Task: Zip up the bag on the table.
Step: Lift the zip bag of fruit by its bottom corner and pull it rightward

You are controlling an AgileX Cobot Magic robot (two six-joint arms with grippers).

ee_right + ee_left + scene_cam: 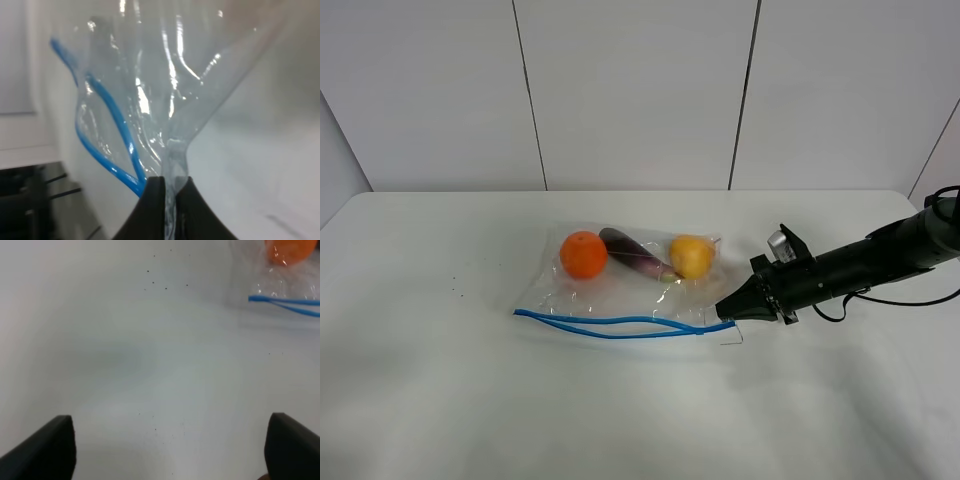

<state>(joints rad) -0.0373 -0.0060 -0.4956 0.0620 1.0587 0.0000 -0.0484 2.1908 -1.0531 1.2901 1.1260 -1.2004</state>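
Note:
The clear crinkly bag (620, 292) lies mid-table with an orange (583, 254), a purple eggplant (635, 252) and a yellow pear (691, 256) inside. Its blue zip strip (610, 326) runs along the near edge, its two lines gaping apart. My right gripper (725, 312) is shut on the bag's right end by the zip. The right wrist view shows it (170, 200) pinching the plastic (165, 75) next to the zip (107, 110). My left gripper (170, 452) is open and empty over bare table, left of the bag's corner (287, 285). It does not show in the high view.
The white table (440, 400) spreads wide around the bag. A grey panelled wall (640, 90) stands behind its far edge. A few dark specks (165, 287) lie on the table to the left of the bag.

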